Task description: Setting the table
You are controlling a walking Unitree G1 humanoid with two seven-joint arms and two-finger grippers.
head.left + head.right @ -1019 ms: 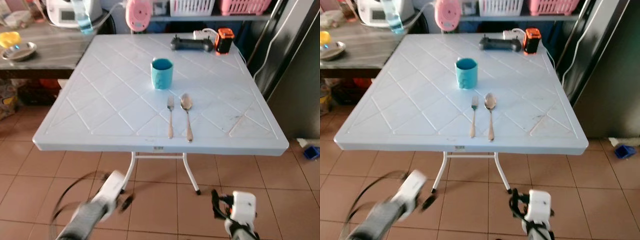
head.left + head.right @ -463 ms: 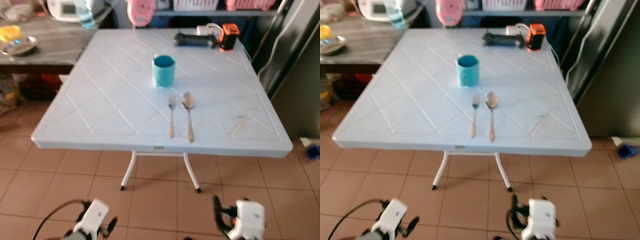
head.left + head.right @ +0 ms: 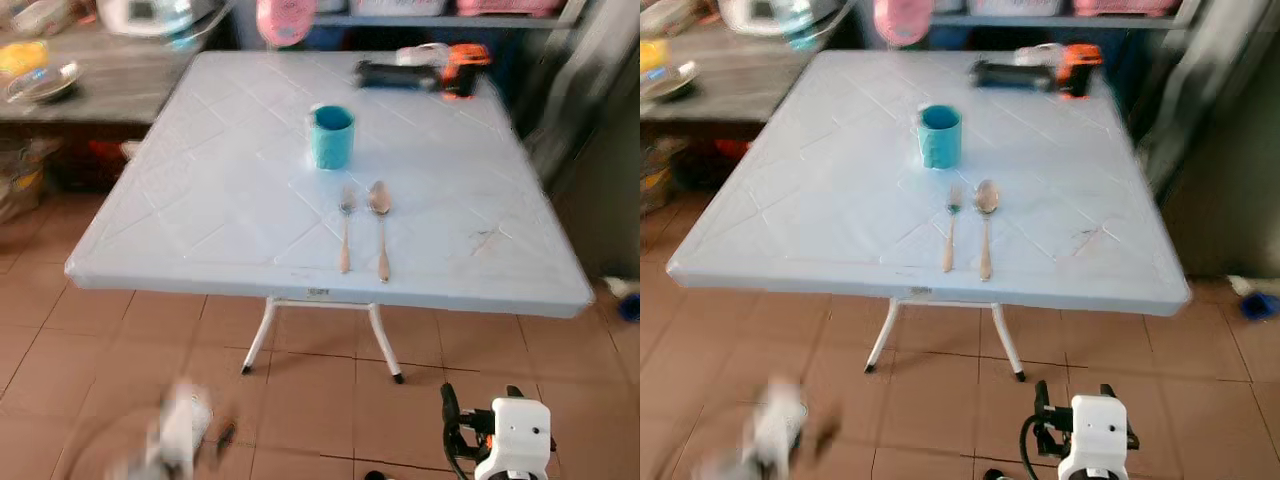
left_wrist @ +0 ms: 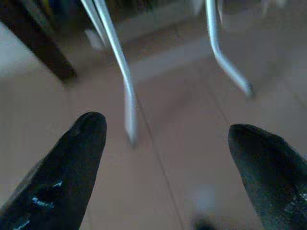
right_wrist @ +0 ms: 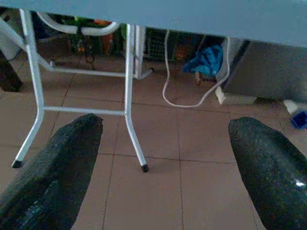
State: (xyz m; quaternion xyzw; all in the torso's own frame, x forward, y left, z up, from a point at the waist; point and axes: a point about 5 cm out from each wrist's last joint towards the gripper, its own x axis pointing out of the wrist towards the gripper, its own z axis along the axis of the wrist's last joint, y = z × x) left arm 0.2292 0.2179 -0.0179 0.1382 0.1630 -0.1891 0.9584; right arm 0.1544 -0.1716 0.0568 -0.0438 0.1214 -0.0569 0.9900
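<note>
Looks like a between-items pause: cup (image 3: pixel 332 136), fork (image 3: pixel 345 228) and spoon (image 3: pixel 381 226) sit mid-table (image 3: pixel 200 200), while left gripper (image 4: pixel 163 163) and right gripper (image 5: pixel 163 163) hang low, spread wide, empty (probably fetching a plate next).

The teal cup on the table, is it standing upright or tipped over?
Upright. The teal cup stands on its base on the white table, round rim facing up, just beyond the fork and spoon. Whether it holds anything cannot be told.
</note>
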